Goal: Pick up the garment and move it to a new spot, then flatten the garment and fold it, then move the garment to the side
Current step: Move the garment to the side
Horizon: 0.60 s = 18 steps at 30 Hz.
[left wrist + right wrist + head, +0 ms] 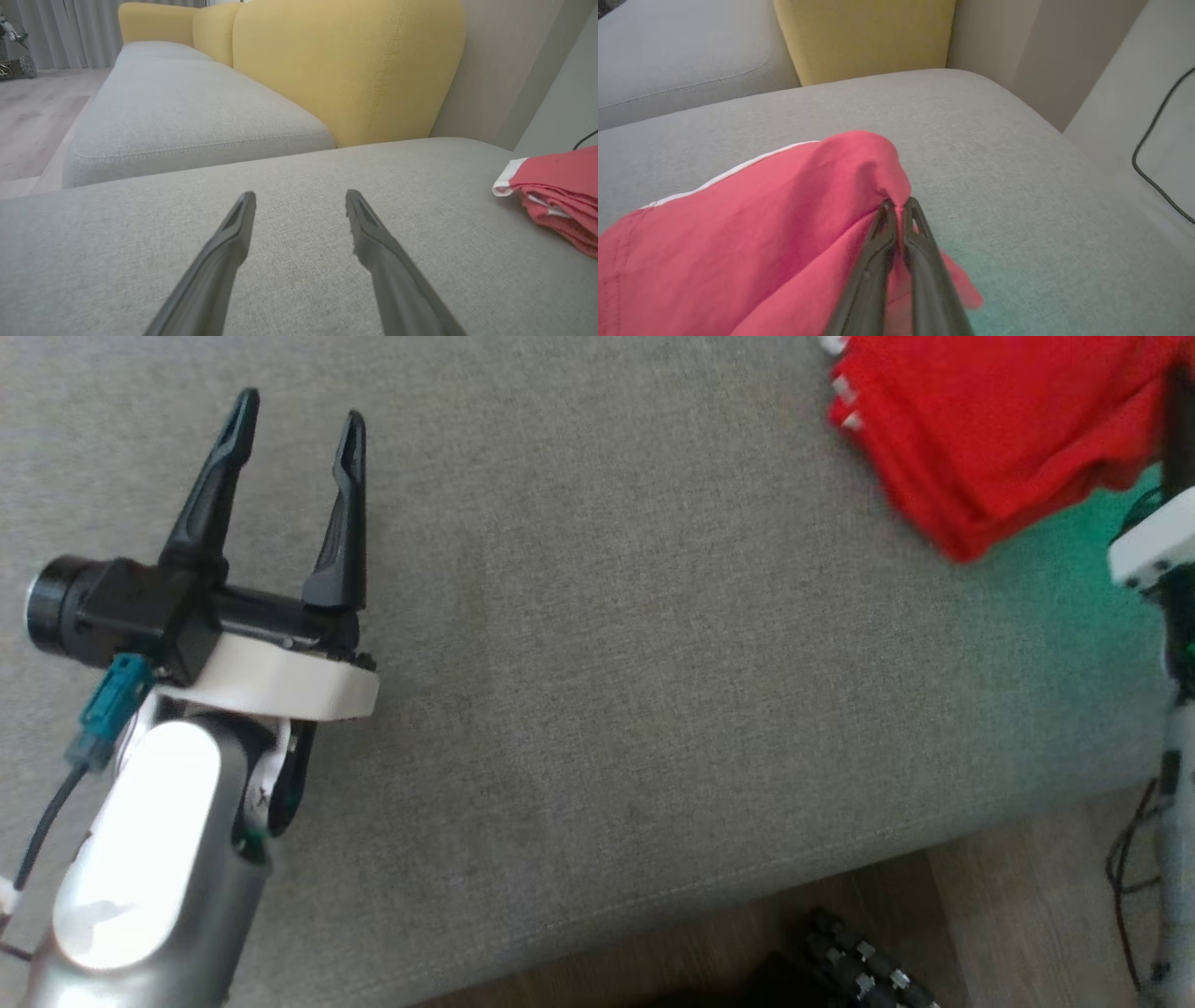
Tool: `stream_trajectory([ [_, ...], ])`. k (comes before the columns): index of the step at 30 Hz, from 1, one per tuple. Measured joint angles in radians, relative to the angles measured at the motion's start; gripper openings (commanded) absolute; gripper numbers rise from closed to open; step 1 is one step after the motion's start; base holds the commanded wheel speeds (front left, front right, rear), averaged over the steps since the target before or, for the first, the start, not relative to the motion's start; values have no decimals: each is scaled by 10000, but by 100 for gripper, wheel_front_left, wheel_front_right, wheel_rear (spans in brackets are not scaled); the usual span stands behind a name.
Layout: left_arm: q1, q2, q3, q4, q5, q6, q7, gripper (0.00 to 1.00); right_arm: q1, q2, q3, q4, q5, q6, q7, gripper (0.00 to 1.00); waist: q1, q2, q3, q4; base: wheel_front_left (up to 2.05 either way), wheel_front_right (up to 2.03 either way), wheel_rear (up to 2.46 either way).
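From my head, I see my left gripper (299, 411) at the left, its two dark fingers spread apart with nothing between them, above the grey sofa seat (653, 663). The red garment (980, 429) lies folded at the top right of the seat, well apart from that gripper. The pale wrist of my right arm (1153, 546) shows at the right edge, just beside the garment. A strip of wooden floor (1027, 877) runs along the bottom right.

Along my left gripper (300, 196), the fingers stand wide and empty over the grey seat (140, 233). The garment (560, 196), with white trim, rests on the seat at the far right. A yellow backrest (345, 70) rises behind.

Along my right gripper (900, 205), the fingers are pinched together on a raised fold of the garment (761, 224), which drapes to the left over the seat (994, 163). A dark cable (1153, 154) loops at the right.
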Motion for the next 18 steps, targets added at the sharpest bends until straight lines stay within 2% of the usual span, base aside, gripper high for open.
stream_trajectory([
  [7,-53,267,-13,-199,71,-13,211,100,-596,190,-777,372,272,0,-734,0,-2,0,427,-302,0,0,0],
  [11,-59,324,-33,-305,77,-84,332,100,-876,190,-1271,573,380,0,-890,0,-3,0,565,-404,0,0,0],
  [18,-124,453,-36,-370,100,-84,347,100,-1090,222,-1536,1022,441,0,-965,0,-2,0,645,-433,0,0,0],
])
